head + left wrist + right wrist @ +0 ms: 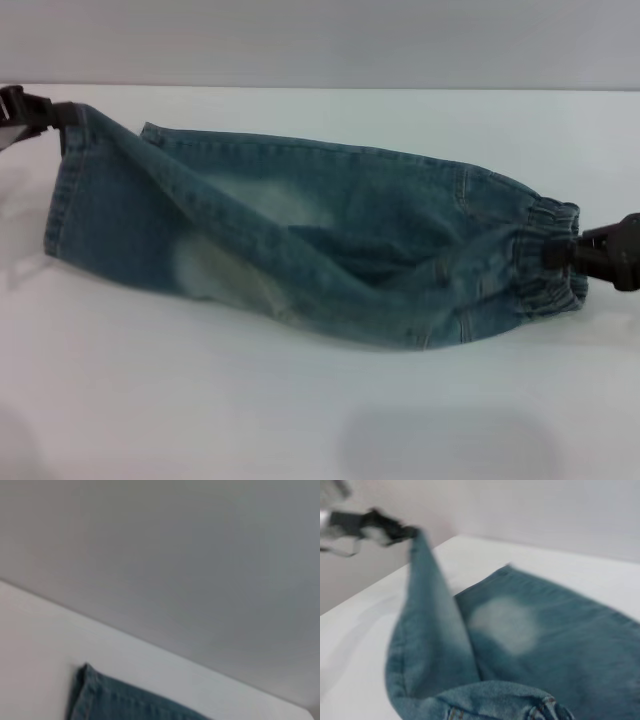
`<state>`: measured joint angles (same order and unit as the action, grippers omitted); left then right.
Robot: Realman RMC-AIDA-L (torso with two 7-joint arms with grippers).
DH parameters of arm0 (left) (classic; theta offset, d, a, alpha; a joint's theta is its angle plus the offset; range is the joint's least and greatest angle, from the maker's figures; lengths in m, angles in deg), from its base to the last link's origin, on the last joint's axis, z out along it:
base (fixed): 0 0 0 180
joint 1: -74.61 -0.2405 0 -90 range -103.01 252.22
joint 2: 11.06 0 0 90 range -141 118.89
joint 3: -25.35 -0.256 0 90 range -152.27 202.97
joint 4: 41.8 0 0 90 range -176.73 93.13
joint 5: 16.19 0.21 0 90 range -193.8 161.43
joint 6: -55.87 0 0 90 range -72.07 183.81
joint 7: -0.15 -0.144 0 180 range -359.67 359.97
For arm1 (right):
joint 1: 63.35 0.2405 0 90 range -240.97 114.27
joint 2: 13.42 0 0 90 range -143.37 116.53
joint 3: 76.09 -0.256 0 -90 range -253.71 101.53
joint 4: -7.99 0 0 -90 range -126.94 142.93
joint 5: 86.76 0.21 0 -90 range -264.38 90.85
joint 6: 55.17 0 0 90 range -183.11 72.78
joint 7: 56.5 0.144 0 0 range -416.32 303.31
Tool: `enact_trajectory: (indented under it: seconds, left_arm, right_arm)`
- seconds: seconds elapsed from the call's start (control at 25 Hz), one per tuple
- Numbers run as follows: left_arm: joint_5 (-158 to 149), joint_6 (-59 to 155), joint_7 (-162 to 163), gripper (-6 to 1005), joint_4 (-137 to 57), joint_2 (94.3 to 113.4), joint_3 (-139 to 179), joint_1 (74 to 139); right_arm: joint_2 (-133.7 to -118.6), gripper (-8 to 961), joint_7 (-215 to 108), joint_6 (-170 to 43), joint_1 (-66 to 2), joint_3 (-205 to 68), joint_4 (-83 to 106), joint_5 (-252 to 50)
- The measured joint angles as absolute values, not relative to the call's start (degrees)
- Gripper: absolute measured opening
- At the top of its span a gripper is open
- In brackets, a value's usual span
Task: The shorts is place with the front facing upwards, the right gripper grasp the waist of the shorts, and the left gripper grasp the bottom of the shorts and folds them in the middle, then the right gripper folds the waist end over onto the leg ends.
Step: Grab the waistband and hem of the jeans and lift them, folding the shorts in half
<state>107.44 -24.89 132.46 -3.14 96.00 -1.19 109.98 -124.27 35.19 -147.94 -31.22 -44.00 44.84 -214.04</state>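
Sideways across the white table (pixel 300 420) lie the faded blue-green denim shorts (pixel 330 240), stretched between two clamps. At the robot's right, the black right gripper (pixel 568 252) has its fingers pinched on the puckered elastic waist (pixel 545 258). At the far left, the black left gripper (pixel 55 115) nips one corner of the stitched leg hems (pixel 62 190) and holds it raised above the table, the cloth hanging from it in a ridge.
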Motion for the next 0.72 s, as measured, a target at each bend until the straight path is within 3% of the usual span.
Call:
enact_trajectory:
  seconds: [0.24, 0.72]
  left_arm:
    - [106.72, -20.22, 131.25, 5, -3.16, 96.95, -1.26, 110.40]
    - [106.59, -10.46, 128.23, 5, -3.81, 99.27, -1.80, 111.58]
  right_arm:
    - [-126.88, 11, 32.57, -136.38, -33.92, -45.84, 42.34, -209.06]
    - [-127.10, 15, 28.42, -130.20, -34.00, -48.47, 37.81, -204.28]
